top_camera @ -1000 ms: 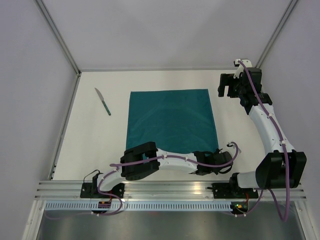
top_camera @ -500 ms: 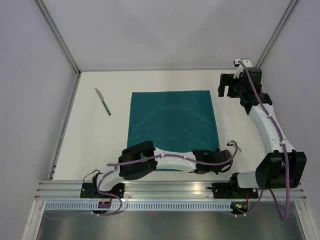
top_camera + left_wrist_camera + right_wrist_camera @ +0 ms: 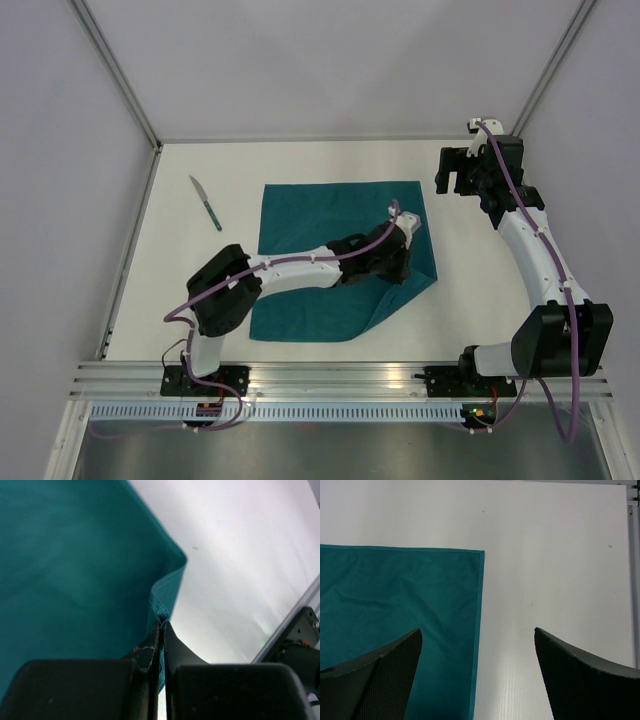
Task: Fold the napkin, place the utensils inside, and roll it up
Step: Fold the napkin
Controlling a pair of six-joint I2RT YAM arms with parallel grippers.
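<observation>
Top external view: the napkin lies on the white bench, roughly central. Its far edge and left edge lie flat and straight. Its near right portion is raised off the bench, so the near right outline runs as a diagonal fold line.

Left arm: it reaches from its base across the napkin towards the right side. The left tool sits above the right half of the cloth.

Left wrist view: the left tool has its fingers pressed together, with a hemmed edge of the napkin pinched between them. The cloth hangs from this pinch and curves away to the left. Bare bench shows on the right.

Right arm: it extends along the right side of the bench. The right tool is positioned just beside the far right corner of the napkin and does not touch it.

Right wrist view: the right tool has its fingers spread wide and holds nothing. The far right corner of the napkin lies flat below it.

Utensil: one utensil, a slim knife, lies on the bench left of the napkin, well apart from it and from both tools. It is angled, with its tip pointing to the far left.
</observation>
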